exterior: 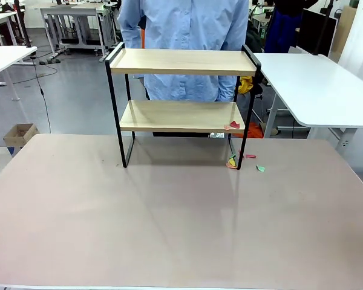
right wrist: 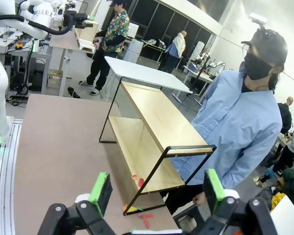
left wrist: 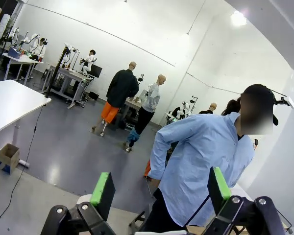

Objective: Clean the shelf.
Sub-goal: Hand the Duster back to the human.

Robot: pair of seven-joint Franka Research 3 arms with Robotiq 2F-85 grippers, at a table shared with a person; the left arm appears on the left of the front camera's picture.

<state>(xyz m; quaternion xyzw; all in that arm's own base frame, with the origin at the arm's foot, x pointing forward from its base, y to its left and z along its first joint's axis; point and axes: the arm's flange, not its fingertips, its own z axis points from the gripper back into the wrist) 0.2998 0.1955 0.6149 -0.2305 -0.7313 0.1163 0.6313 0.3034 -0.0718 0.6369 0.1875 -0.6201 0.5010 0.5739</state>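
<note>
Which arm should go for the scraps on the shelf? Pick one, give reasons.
Right, likely. The scraps lie at the right end of the shelf lower board, more on the table by its right leg. The right gripper, fingers open, faces them.

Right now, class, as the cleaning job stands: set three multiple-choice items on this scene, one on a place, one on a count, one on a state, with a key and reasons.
1. Where do the small coloured scraps on the shelf lie?
A. middle of the top board
B. lower board, at the end on the robot's right
C. lower board, at the end on the robot's left

2. How many wooden boards does the shelf have?
A. one
B. two
C. three

3. How do the jaws of the right gripper stand?
A. wide apart, nothing between them
B. shut on a cloth
C. shut on a scrap

Key:
1 B, the red bits sit by the right-hand post, with more scraps on the table below.
2 B, an upper and a lower board sit in the black frame.
3 A, its green pads stand well apart with only the scene beyond between them.
</note>
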